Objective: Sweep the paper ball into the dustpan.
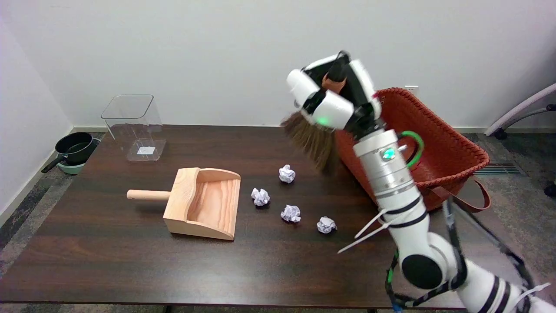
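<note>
Four crumpled white paper balls lie on the dark wooden desk [108, 261], right of the dustpan. Nearest is the rightmost paper ball [326, 225], then a second paper ball [291, 213] just to its left, a third paper ball [260, 196] closest to the dustpan's mouth, and the farthest paper ball [287, 174].

The wooden dustpan [204, 202] sits left of centre, its long axis running left to right: the round handle points left, the open mouth faces right toward the balls. Nothing lies inside it.

The right arm reaches in from the near right. Its right hand [332, 98] is raised above the desk beyond the balls, fingers [304, 87] clamped around the handle of a brush [313, 139]; the brown bristles hang down and left, off the desk surface.

Behind the arm, at the desk's right edge, a woven reddish basket [451, 148] tilts; its contents cannot be made out. At far left stands a clear plastic bin [132, 126], holding nothing visible but a white label at its base. On the floor at far left sits a black pan [74, 148].
</note>
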Action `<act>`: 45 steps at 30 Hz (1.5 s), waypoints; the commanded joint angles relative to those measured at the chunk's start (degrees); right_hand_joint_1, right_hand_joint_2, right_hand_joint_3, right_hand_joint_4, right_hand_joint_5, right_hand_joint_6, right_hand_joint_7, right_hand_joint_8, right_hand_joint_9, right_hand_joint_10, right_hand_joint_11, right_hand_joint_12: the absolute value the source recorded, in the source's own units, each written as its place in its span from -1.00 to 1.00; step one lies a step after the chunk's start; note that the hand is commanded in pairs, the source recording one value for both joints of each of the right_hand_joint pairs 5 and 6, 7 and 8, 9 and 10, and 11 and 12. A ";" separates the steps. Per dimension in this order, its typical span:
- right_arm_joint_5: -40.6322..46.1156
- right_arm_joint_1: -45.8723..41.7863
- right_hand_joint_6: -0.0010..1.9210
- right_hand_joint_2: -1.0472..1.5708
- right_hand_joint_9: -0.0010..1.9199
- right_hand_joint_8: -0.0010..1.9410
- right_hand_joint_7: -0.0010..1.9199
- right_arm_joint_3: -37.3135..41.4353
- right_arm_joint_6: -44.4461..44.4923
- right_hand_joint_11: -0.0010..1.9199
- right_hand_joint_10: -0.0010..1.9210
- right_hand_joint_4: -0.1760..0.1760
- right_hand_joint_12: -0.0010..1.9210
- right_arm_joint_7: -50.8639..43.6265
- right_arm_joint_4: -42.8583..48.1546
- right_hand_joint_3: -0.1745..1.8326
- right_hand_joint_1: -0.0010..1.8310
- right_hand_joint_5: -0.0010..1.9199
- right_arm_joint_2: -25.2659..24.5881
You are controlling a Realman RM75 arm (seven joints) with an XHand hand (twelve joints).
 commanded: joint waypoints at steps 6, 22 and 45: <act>-3.10 3.93 1.00 0.77 1.00 0.98 1.00 -7.63 -2.03 1.00 1.00 0.00 1.00 -0.07 25.11 0.24 0.00 1.00 -10.24; -10.57 5.85 1.00 0.83 1.00 0.98 1.00 2.18 0.08 1.00 1.00 0.00 1.00 -0.07 25.39 0.19 0.02 1.00 -14.07; -1.50 -1.52 1.00 0.82 1.00 0.98 1.00 4.76 -19.00 1.00 1.00 0.00 1.00 -0.07 27.54 0.25 0.02 1.00 -10.82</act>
